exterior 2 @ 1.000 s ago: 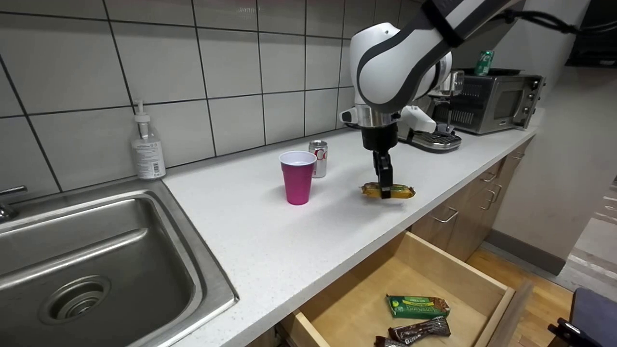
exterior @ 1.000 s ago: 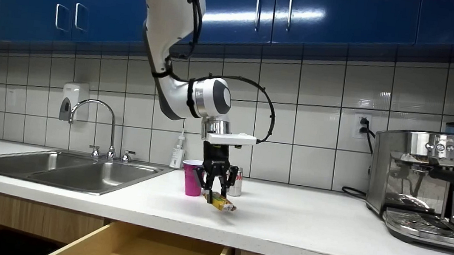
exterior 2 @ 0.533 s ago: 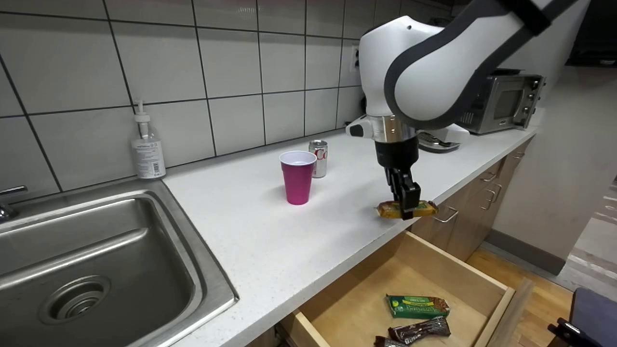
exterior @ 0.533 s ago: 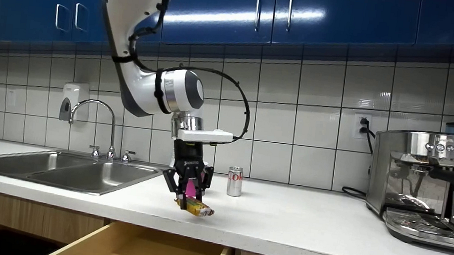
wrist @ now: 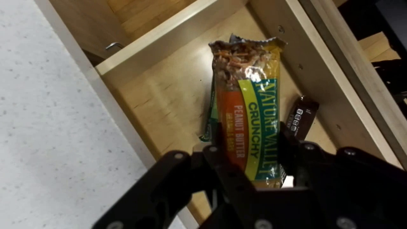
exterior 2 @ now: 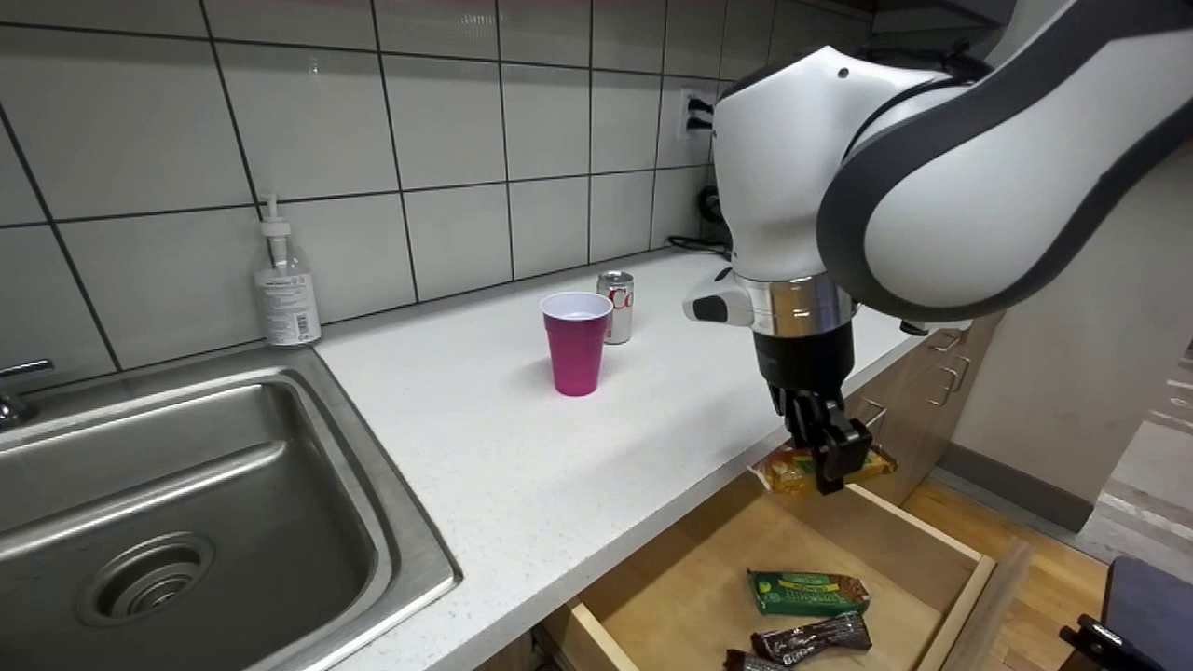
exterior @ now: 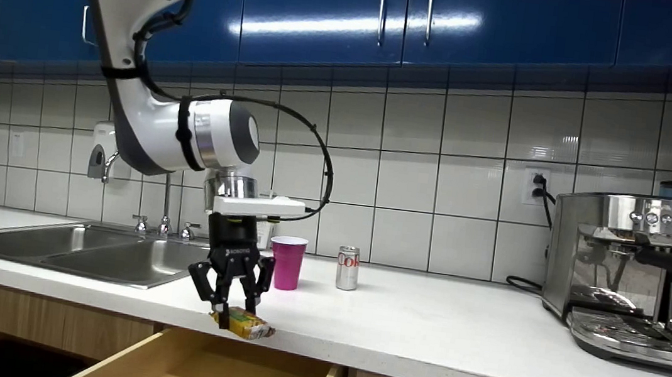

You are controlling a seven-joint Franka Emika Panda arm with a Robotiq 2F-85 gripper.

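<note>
- Holding the snack bar (wrist: 249, 111) just right of wrist-view centre, the fingers (exterior: 224, 317) stand partway apart, snug against its sides.
- Its long axis runs up-frame between them, above the open drawer (wrist: 171, 105).

There are four bars (wrist: 251, 98) (two brown), one cup (exterior 2: 576, 354), one can (exterior: 347, 269).

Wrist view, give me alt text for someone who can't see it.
A Nature Valley peanut butter bar, held between black jaws, seen against an open wooden drawer. A green packet and a dark brown packet lie inside, partly hidden; a speckled countertop shows at left.
</note>
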